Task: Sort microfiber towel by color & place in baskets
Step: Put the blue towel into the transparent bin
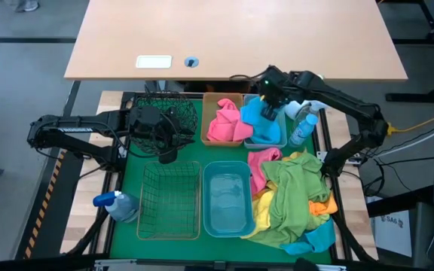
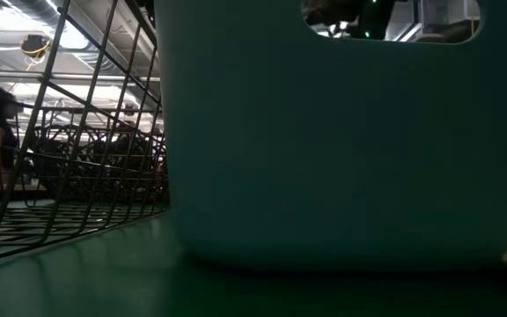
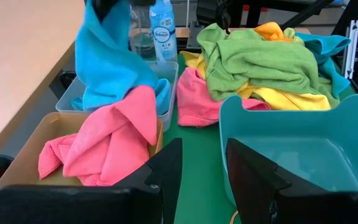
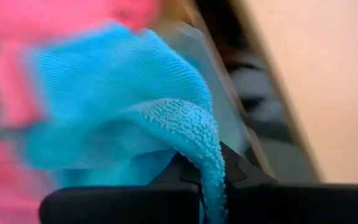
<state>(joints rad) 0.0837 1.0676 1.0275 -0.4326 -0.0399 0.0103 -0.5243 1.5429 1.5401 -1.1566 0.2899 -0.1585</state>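
My right gripper (image 1: 268, 105) hangs over the pale blue bin (image 1: 276, 135) at the far middle of the mat, shut on a blue towel (image 3: 107, 59). A pink towel (image 3: 104, 146) lies in the amber bin (image 1: 211, 120) beside it. Several green, yellow, pink and orange towels lie in a pile (image 1: 292, 196) on the right of the mat. My left gripper (image 3: 201, 180) waits open above the mat's left, next to the dark green mesh basket (image 1: 173, 111), with nothing between its fingers. My right gripper pinches a bunched fold of the blue towel (image 4: 207, 134) between its two fingers. The fingers slant down from above. The towel hangs below them, slack, and its lower end (image 3: 160, 93) lies in the pale blue bin against the pink towel.
A rectangular wire basket (image 1: 170, 199) and a blue bin (image 1: 227, 197) stand side by side at the near middle. One spray bottle (image 1: 117, 205) lies at the near left; another (image 1: 304, 124) stands right of the pale blue bin. A wooden table (image 1: 232, 38) lies beyond the mat.
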